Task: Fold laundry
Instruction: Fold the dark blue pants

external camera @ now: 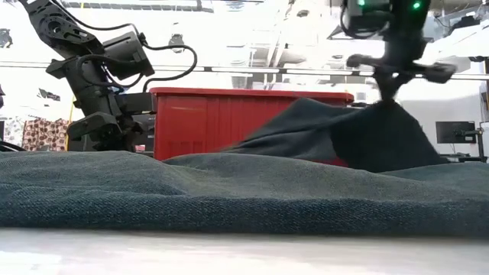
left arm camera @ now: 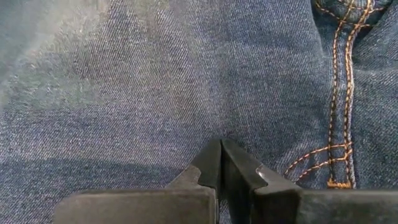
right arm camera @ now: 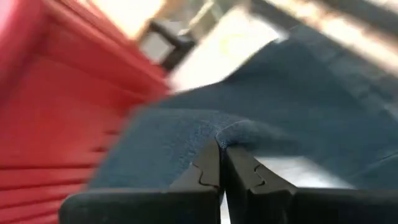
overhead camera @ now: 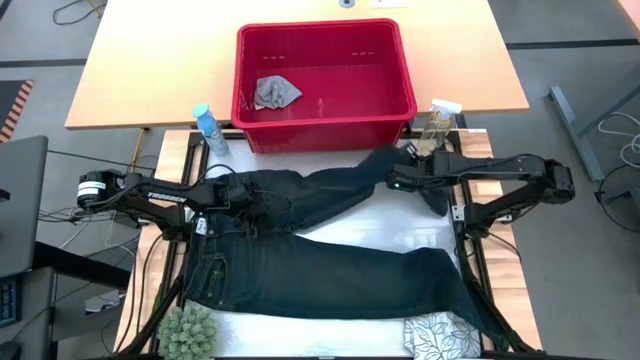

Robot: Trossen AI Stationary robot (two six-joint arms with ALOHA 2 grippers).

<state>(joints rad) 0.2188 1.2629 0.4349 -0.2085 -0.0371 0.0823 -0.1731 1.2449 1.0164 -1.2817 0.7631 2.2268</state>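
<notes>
Jeans (overhead camera: 330, 265) lie spread across the work table's middle, waistband toward the left edge, one leg stretched along the near side and the other angled up toward the red basket (overhead camera: 325, 125) at the far edge. You have the right gripper (overhead camera: 392, 183) pinched shut partway along that upper leg, lifting it clear of the table beside the basket's front wall; in the low view the cloth hangs from it in a dark tent, likely so the leg can be carried over onto its twin. Your left gripper (overhead camera: 215, 195) sits at the crotch with its jaws fully closed, tips pressed down on the denim near the orange seam stitching; I judge it is anchoring the garment while the other end is pulled. A small grey cloth (overhead camera: 275, 92) waits inside the basket, and a leaf-print cloth (overhead camera: 440, 335) lies at the table's near right corner.
</notes>
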